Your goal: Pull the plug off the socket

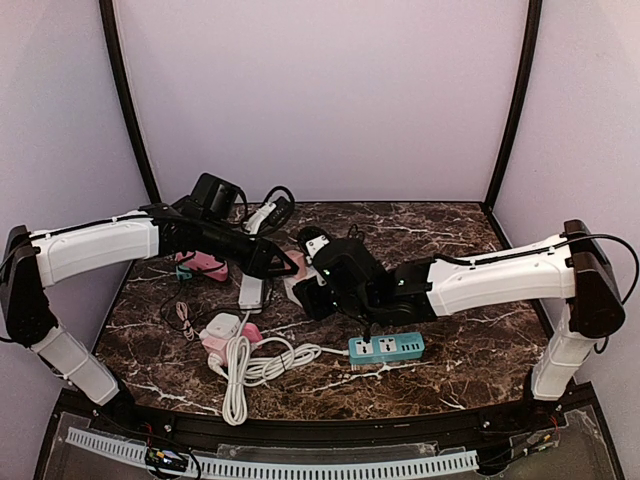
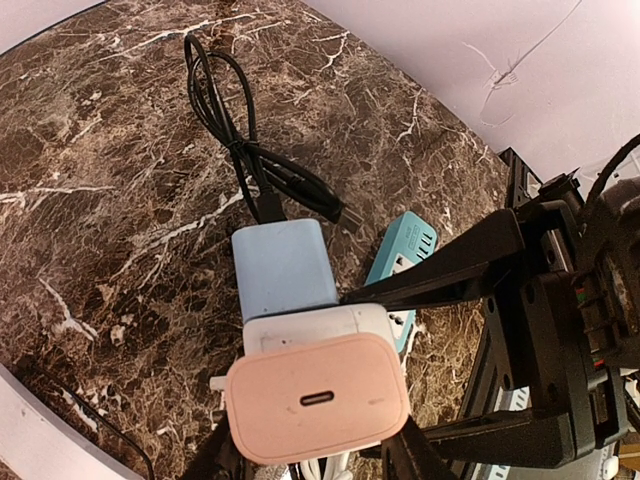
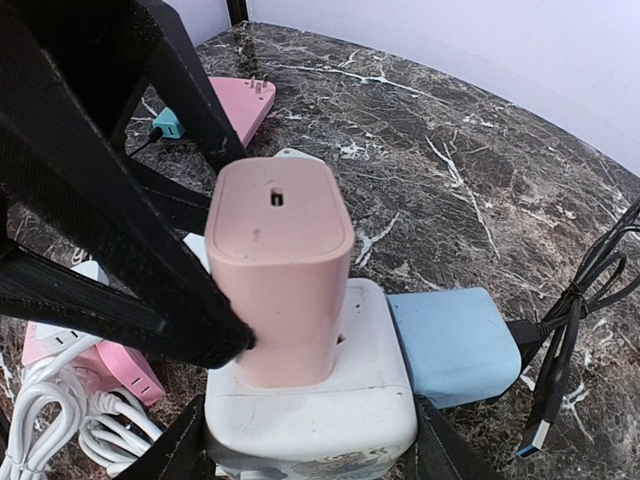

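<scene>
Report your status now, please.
Left gripper shut on pink plug. Right gripper shut on white socket cube. Plug not yet out. Blue adapter on cube's side, not blocking.

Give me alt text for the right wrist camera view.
A pink charger, gripped by the left gripper, stands plugged into a white socket cube. A light blue adapter sticks out of the cube's right side.

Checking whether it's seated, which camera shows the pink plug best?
Right wrist: the pink plug stands full length in the white socket. Left wrist shows only its end face; overhead, the arms hide it.
</scene>
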### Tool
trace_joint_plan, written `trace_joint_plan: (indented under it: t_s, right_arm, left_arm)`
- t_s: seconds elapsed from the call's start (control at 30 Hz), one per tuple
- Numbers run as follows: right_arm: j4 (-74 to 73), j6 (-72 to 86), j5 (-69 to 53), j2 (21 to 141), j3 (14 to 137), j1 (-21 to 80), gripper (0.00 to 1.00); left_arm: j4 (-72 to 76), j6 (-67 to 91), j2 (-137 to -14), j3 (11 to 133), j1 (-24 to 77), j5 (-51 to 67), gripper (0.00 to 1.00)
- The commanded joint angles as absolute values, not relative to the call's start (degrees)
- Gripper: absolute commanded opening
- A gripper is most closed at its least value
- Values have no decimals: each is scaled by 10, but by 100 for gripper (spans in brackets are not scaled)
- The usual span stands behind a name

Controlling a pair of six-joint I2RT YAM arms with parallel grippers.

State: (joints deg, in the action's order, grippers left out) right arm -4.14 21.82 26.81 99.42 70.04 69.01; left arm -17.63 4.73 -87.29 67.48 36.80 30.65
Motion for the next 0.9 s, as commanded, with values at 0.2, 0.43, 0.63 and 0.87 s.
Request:
trace_joint_plan:
  t_s: [0.2,0.43,0.63,0.87]
  right_arm:
    - [-28,264,270,970,702,680,0]
    - [-48,285,246,980,711,666,0]
    - [-51,287,239,987,717,664,0]
    - [-32,275,247,973,703,669,0]
  left_arm:
    - [-169,51,-857,666,350,286,1]
    - [-161,41,-851,663,355,311,1]
    - [-161,33,-849,663,366,310,1]
    - [-169,37,-850,666,368,284,1]
